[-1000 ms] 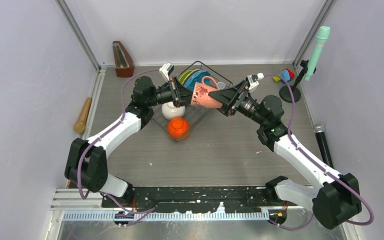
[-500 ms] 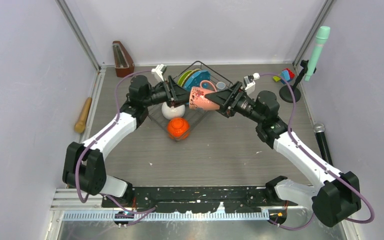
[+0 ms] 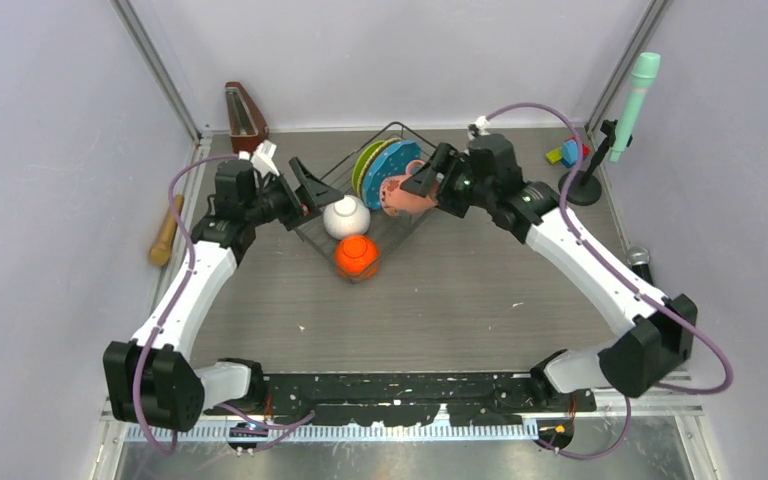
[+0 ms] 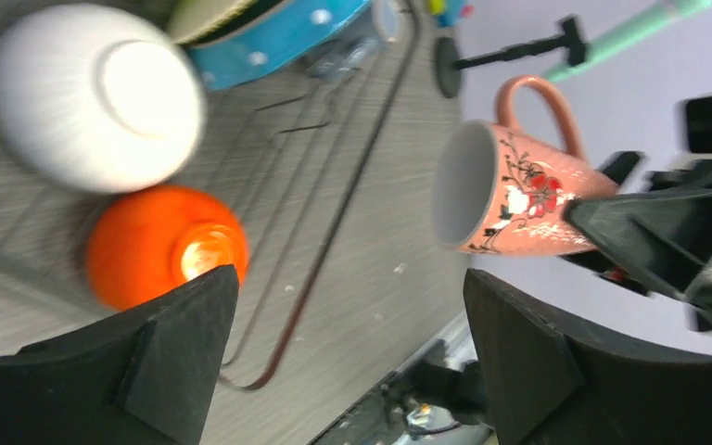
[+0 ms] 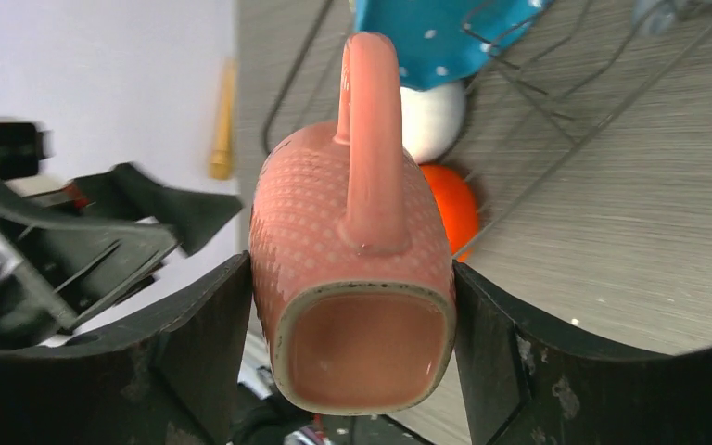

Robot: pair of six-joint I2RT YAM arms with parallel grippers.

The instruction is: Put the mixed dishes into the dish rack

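Note:
My right gripper (image 3: pixel 422 187) is shut on the base of the pink mug (image 3: pixel 403 196), which lies on its side in the air over the dish rack (image 3: pixel 412 134). In the right wrist view the pink mug (image 5: pixel 352 232) fills the gap between both fingers (image 5: pixel 510 371), handle up. My left gripper (image 3: pixel 307 191) stands wide open and empty at the rack's left side, apart from the mug (image 4: pixel 510 199). A white bowl (image 3: pixel 345 216) and an orange bowl (image 3: pixel 357 256) sit upside down in the rack. A lime-green plate (image 3: pixel 367 158) and a white-dotted blue plate (image 3: pixel 390 166) stand on edge behind.
A wooden metronome (image 3: pixel 245 118) stands at the back left and a wooden rolling pin (image 3: pixel 167 230) lies by the left wall. A green microphone on a stand (image 3: pixel 632 95), toy blocks (image 3: pixel 570 152) and a black microphone (image 3: pixel 645 280) line the right side.
My left gripper opened, let go of the pink mug's rim and drew back to the left. The right arm came down a little with the mug held over the rack.

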